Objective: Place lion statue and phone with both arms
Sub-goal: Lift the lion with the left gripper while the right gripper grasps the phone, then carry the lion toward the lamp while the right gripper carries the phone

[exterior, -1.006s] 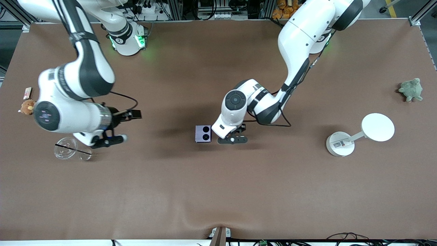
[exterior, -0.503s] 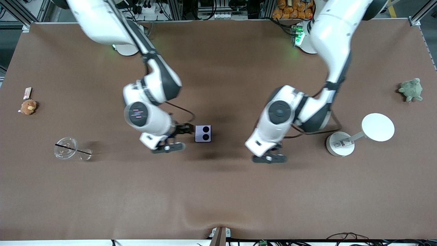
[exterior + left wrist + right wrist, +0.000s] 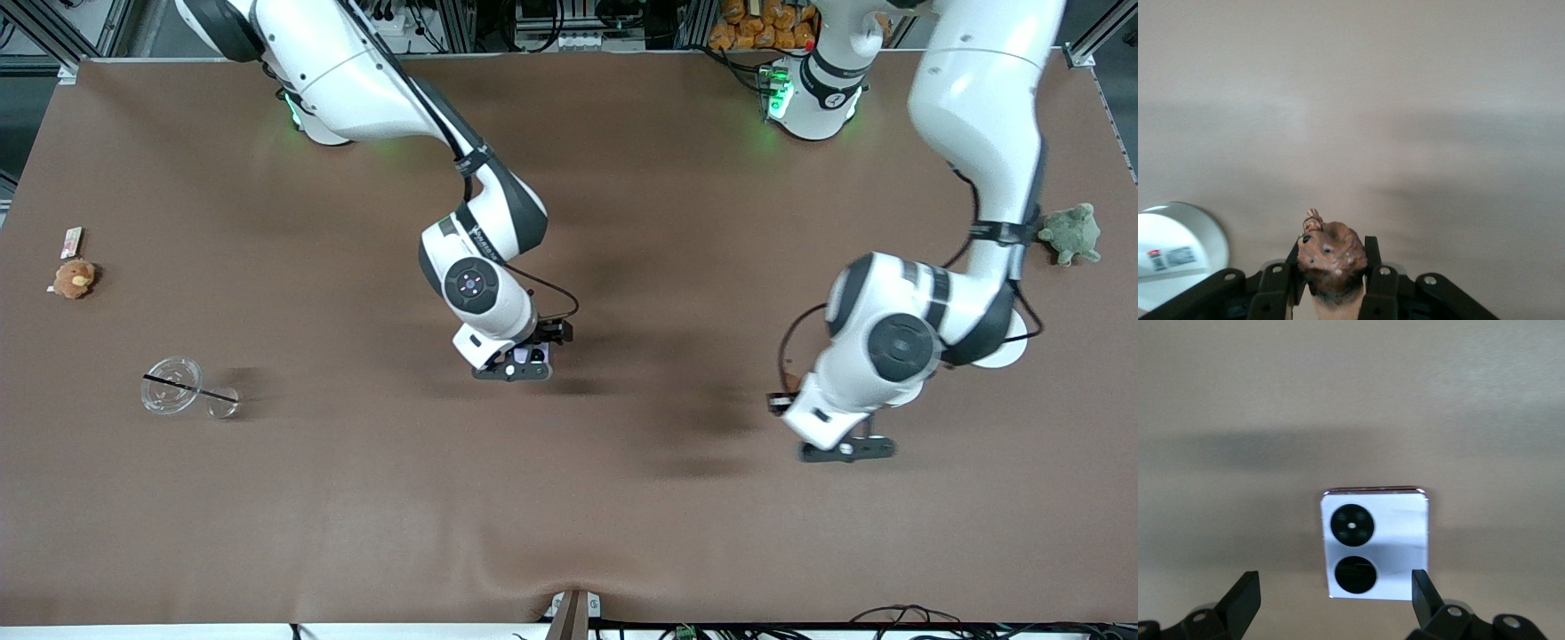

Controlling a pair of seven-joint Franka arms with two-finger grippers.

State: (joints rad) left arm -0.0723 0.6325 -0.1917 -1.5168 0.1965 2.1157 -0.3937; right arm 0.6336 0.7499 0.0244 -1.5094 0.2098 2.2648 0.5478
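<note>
The phone (image 3: 1375, 543), pale lilac-white with two black camera circles, lies flat on the brown table near its middle. In the front view only a sliver of it (image 3: 537, 356) shows under the right hand. My right gripper (image 3: 514, 366) hovers low over it, open, its fingers (image 3: 1245, 600) spread wider than the phone, with one finger at the phone's edge. My left gripper (image 3: 845, 449) is shut on the lion statue (image 3: 1331, 253), an orange-brown figurine with a darker head, and holds it above bare table toward the left arm's end.
The white stand's round base (image 3: 1171, 243) is close beside the left gripper; the left arm hides it in the front view. A green plush turtle (image 3: 1071, 233) sits at the left arm's end. A clear cup with a straw (image 3: 173, 385), a brown plush (image 3: 74, 278) and a small card (image 3: 71, 240) lie at the right arm's end.
The right arm swung from the clear cup across to over the phone. The left arm moved from beside the phone toward the white stand and now covers it.
</note>
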